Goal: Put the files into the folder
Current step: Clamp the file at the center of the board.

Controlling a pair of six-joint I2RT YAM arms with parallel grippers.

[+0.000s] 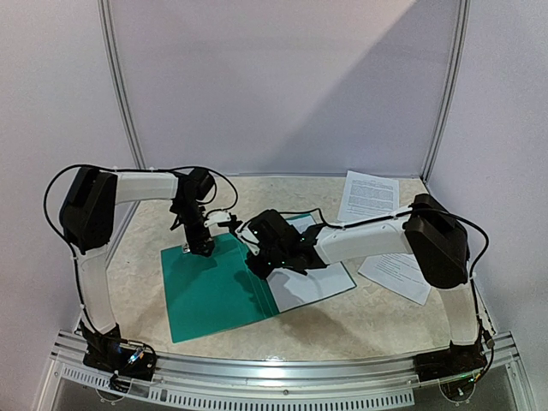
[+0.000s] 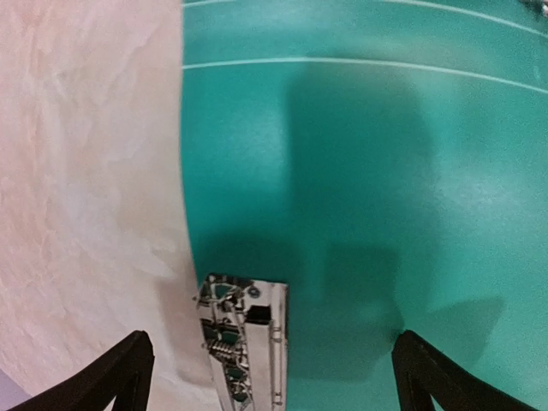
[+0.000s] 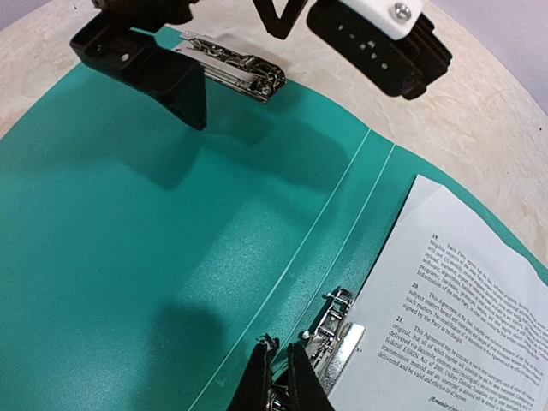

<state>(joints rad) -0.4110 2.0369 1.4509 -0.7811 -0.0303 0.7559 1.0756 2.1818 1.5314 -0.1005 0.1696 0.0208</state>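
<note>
The teal folder (image 1: 205,295) lies open and flat on the table. One printed file sheet (image 1: 312,282) rests on its right half, with its left edge at the spine's metal clip (image 3: 336,336). My right gripper (image 3: 278,377) is shut, its tips down on the spine right beside that clip. My left gripper (image 1: 199,248) hangs open over the far edge of the folder's left cover (image 2: 385,171), its fingers straddling a second metal clip (image 2: 244,334). Two more files (image 1: 368,195) (image 1: 398,274) lie loose on the table to the right.
The marbled tabletop (image 1: 145,257) is bounded by grey walls at the back and sides. A metal rail (image 1: 282,368) runs along the near edge between the arm bases. Both arms meet over the folder's far edge.
</note>
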